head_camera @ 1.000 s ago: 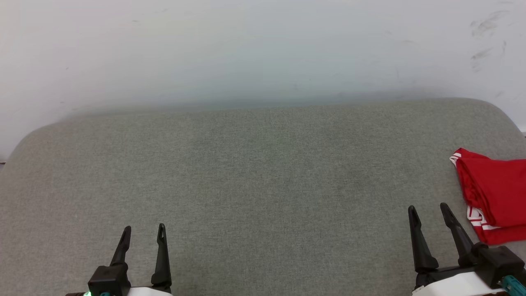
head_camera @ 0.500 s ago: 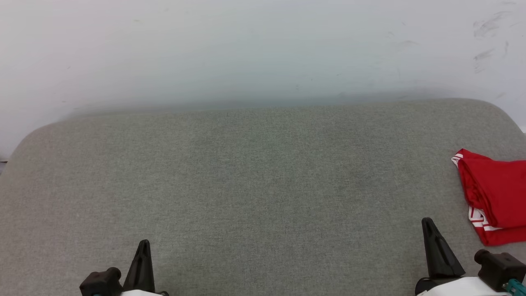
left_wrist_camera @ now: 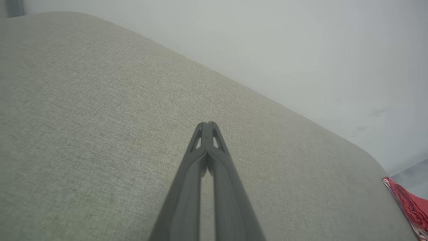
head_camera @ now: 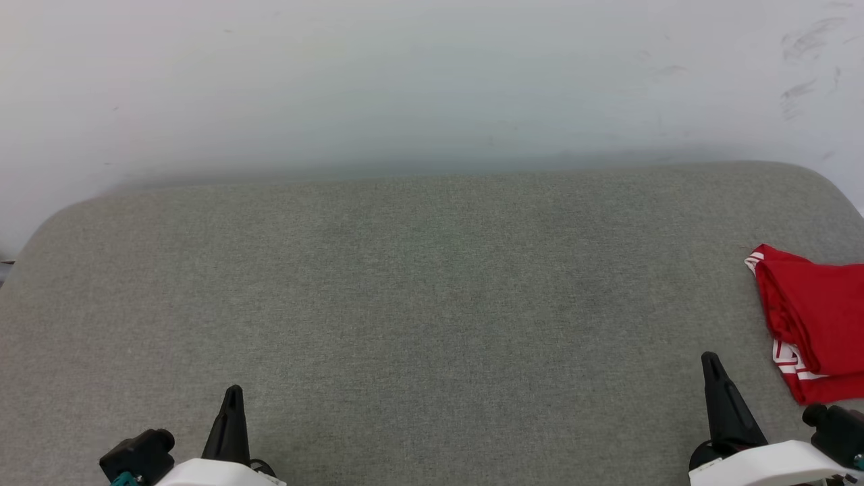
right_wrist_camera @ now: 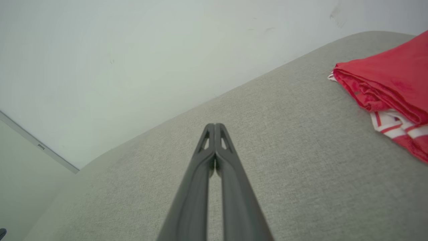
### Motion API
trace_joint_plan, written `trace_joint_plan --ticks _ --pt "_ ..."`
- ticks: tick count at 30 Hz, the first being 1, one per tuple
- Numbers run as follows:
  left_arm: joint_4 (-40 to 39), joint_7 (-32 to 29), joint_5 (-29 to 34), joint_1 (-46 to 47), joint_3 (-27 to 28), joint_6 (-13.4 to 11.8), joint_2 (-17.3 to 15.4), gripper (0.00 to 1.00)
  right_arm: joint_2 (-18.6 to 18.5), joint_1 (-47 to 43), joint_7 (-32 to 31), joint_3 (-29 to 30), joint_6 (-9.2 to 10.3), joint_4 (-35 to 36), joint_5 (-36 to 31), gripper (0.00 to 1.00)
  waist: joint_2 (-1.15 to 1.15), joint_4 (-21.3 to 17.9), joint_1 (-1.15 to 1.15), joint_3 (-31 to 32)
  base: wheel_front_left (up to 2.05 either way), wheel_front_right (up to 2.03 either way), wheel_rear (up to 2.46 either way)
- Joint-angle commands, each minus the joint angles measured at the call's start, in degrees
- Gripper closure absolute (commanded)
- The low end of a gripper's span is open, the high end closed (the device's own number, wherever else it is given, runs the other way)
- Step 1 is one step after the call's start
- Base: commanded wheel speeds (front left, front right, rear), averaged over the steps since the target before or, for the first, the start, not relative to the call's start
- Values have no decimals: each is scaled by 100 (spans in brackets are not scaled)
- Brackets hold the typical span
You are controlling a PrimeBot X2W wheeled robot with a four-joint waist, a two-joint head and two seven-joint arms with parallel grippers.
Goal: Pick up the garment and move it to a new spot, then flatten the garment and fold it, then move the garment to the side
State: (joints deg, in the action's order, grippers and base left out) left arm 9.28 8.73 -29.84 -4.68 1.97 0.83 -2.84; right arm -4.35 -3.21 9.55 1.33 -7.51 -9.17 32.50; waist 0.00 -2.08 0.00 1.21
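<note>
Lying folded at the right edge of the grey cushion (head_camera: 432, 304), the garment (head_camera: 820, 317) is touched by neither left gripper (head_camera: 233, 393) nor right gripper (head_camera: 709, 359), both clenched empty; judged near finished, any withdrawal should pass well clear of the fold.

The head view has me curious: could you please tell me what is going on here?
A two-armed robot is working over a grey padded surface. The garment, a red shirt with red-and-white striped trim, lies in a folded bundle at the far right of that surface, with nothing touching it. The left tool and the right tool are both shut and empty, low at the near edge, and the right one is close to the shirt but apart from it. Judging by this, the folding and the move aside look done.
</note>
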Motion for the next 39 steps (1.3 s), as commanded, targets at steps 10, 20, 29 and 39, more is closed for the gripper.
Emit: trace_joint_plan --ticks 10,20,29,39 --pt "9 -226 -987 293 82 122 -9 100 -8 307 -218 68 0 -5 972 100 0 20 0 -13 0 0 0" --pt "76 -428 -1797 425 142 207 -9 100 0 418 -416 116 0 -75 1765 100 0 40 0 -27 0 0 0" --pt "135 -596 -2461 535 188 278 -9 100 11 502 -579 158 1 -132 2409 100 0 59 0 -39 0 0 0" --pt "197 -763 -3135 643 241 350 -9 100 23 582 -753 205 1 -197 3058 100 0 79 0 -53 0 0 0"
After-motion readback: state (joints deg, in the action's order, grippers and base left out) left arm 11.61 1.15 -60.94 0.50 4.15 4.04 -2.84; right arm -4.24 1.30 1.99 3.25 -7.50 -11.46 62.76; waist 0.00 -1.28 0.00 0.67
